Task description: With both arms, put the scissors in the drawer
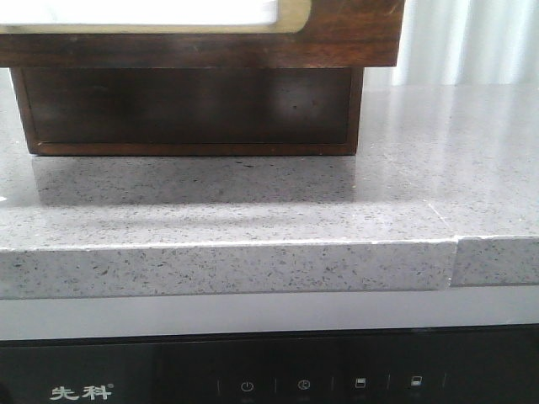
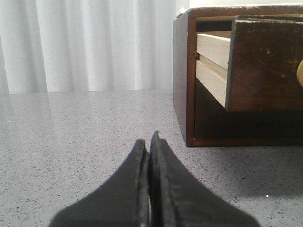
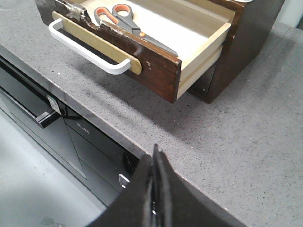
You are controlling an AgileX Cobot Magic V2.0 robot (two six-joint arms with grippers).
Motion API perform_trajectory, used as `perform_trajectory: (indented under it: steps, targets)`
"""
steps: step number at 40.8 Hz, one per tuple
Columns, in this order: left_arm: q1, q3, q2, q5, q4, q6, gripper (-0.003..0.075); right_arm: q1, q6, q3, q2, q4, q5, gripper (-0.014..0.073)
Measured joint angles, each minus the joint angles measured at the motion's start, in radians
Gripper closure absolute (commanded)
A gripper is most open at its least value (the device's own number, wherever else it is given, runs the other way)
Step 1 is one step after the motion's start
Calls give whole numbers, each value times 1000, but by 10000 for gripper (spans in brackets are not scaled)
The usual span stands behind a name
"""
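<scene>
Scissors (image 3: 124,19) in drawer (image 3: 156,61) — end effectors (image 3: 155,156) closed, empty

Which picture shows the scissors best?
The right wrist view. There the scissors lie in plain sight inside the open drawer, orange-and-grey handles and dark blades both showing. The front view shows only the drawer's underside and front edge, so no scissors. The left wrist view sees the drawer from the side; its wall hides them.

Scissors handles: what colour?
Orange and grey, seen best in the right wrist view: scissors lying in the drawer.
</scene>
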Motion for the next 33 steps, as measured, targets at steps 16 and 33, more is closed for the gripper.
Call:
perform_trajectory:
  steps: [16,33]
  targets:
    - [0,0,0,10,15,-17,741,0,0,0,0,0,0,662]
    - [0,0,0,10,18,-88,741,0,0,0,0,0,0,662]
